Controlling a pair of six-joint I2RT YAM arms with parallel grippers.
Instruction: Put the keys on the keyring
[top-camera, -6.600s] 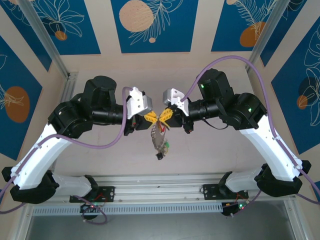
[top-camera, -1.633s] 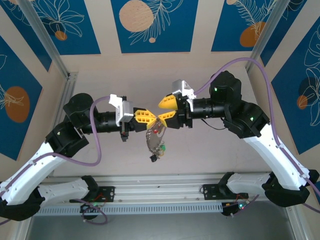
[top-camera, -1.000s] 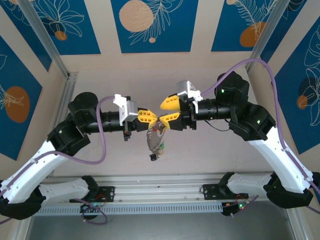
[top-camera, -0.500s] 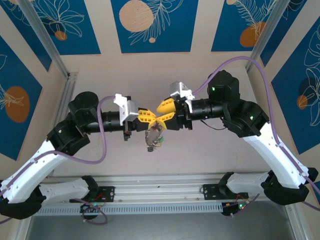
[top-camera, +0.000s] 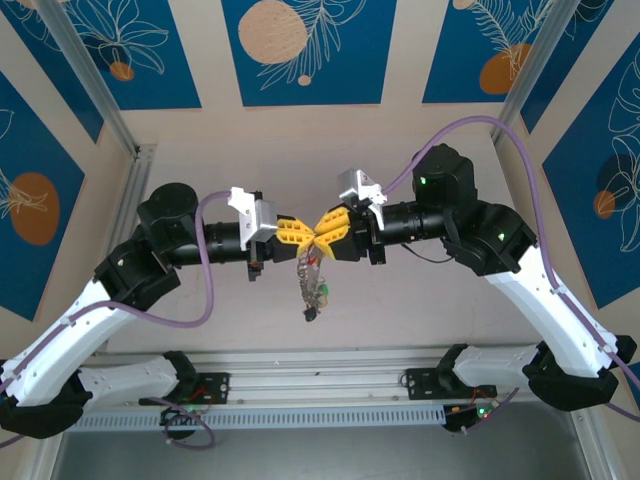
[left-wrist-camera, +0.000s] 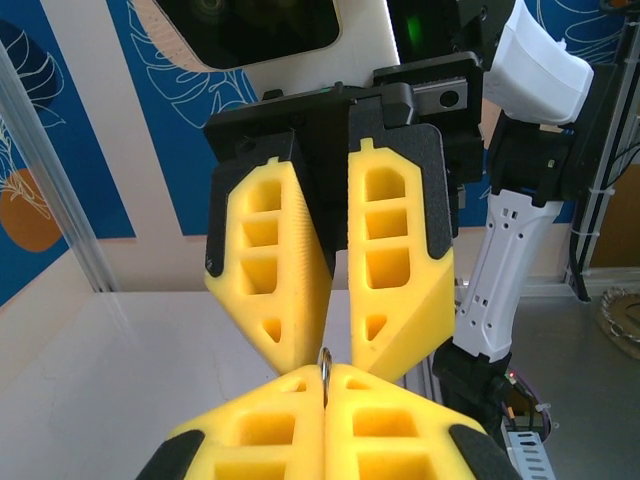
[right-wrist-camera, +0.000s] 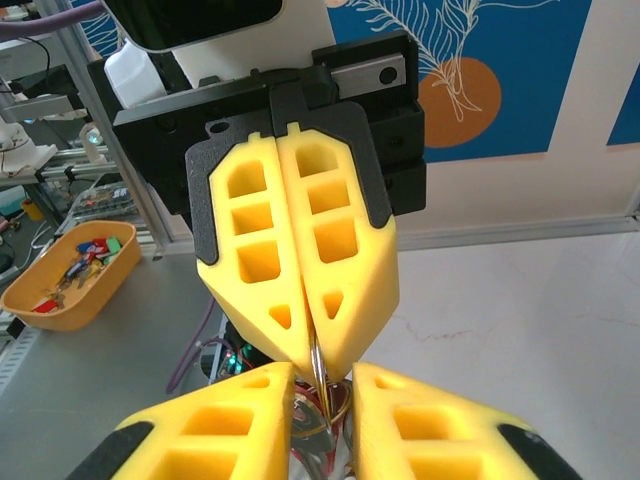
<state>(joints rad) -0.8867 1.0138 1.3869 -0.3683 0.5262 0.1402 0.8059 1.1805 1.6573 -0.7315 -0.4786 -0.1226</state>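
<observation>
Both grippers meet tip to tip above the middle of the table. My left gripper (top-camera: 297, 232) is shut on the top of the keyring (top-camera: 311, 262), a thin grey loop hanging below it. Several keys (top-camera: 318, 293) with red and green heads dangle from the loop. In the left wrist view the ring's edge (left-wrist-camera: 325, 360) pokes up out of my shut left gripper (left-wrist-camera: 325, 385). My right gripper (top-camera: 328, 226) faces it, its jaws narrowly apart on either side of the ring. The right wrist view shows the keyring (right-wrist-camera: 318, 372) running down between the parted fingers of my right gripper (right-wrist-camera: 322, 385), with red key heads (right-wrist-camera: 315, 447) below.
An orange tray (right-wrist-camera: 28, 297) holding several coloured keys sits off the table to the side. Aluminium rails (top-camera: 320, 385) run along the near edge, and slanted posts (top-camera: 95, 85) stand at the back corners.
My right gripper has opened at the left gripper's tips and its jaws are now closing around the ring. The hanging bundle has swung a little. The left arm has turned a little.
</observation>
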